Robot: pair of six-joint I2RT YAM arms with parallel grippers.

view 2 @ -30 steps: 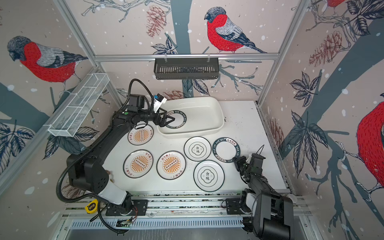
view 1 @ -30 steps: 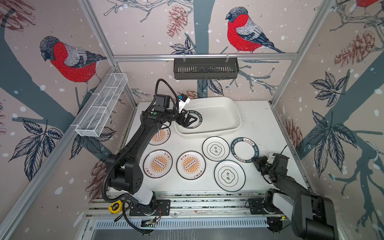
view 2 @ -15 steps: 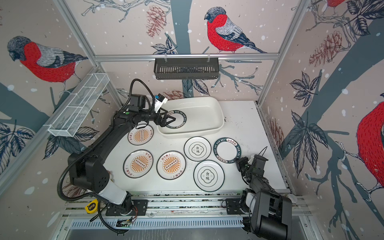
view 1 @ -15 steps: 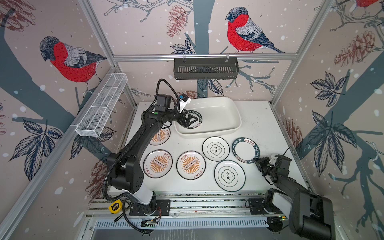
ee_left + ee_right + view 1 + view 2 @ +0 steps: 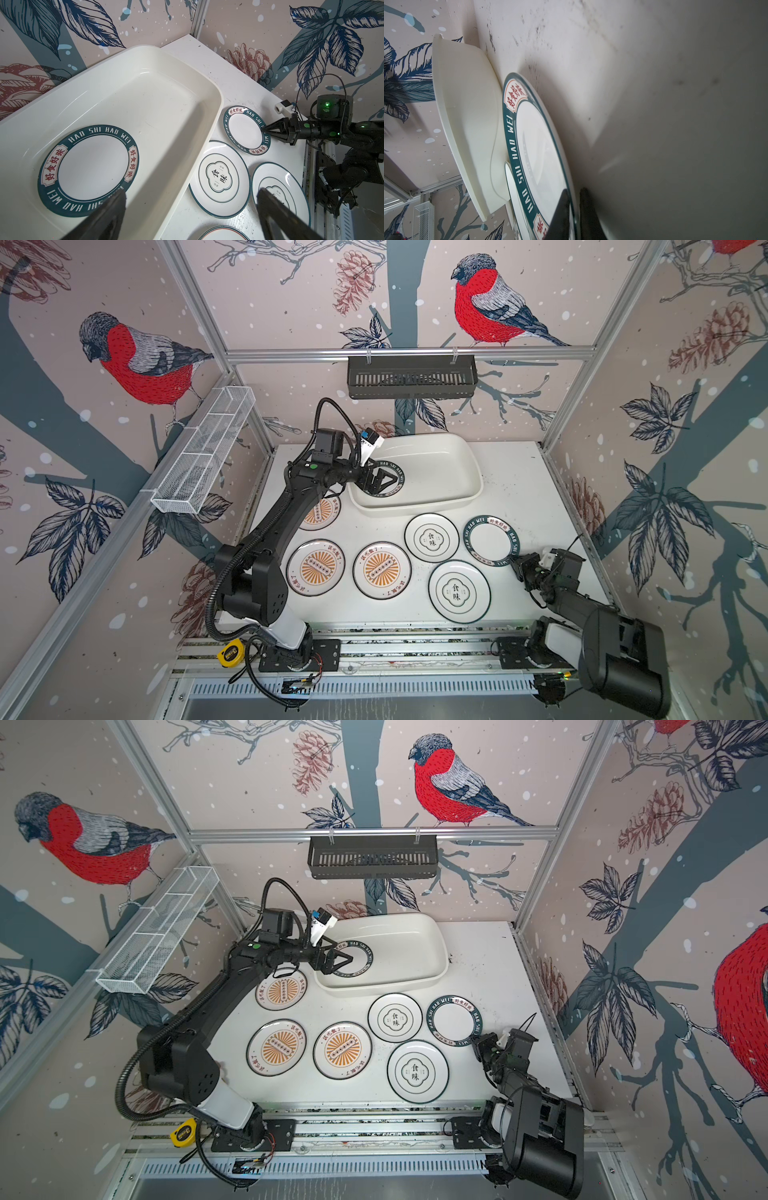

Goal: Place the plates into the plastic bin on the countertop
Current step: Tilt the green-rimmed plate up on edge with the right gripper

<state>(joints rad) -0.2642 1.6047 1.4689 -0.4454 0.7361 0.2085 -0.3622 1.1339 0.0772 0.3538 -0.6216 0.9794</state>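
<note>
Six plates sit loose on the countertop, and one teal-ring plate lies flat in the bin. Left gripper hangs over that one, jaws spread wide, holding nothing. Right gripper is pinched on the rim of the other teal-ring plate, out on the countertop near the bin. They look stiff, glossy and breakable; whether heavy, I can't tell. The raised rim is the only place to grab, and a thin edge pinch on slick glaze could slip, so I'd lift slow and keep it low.
</note>
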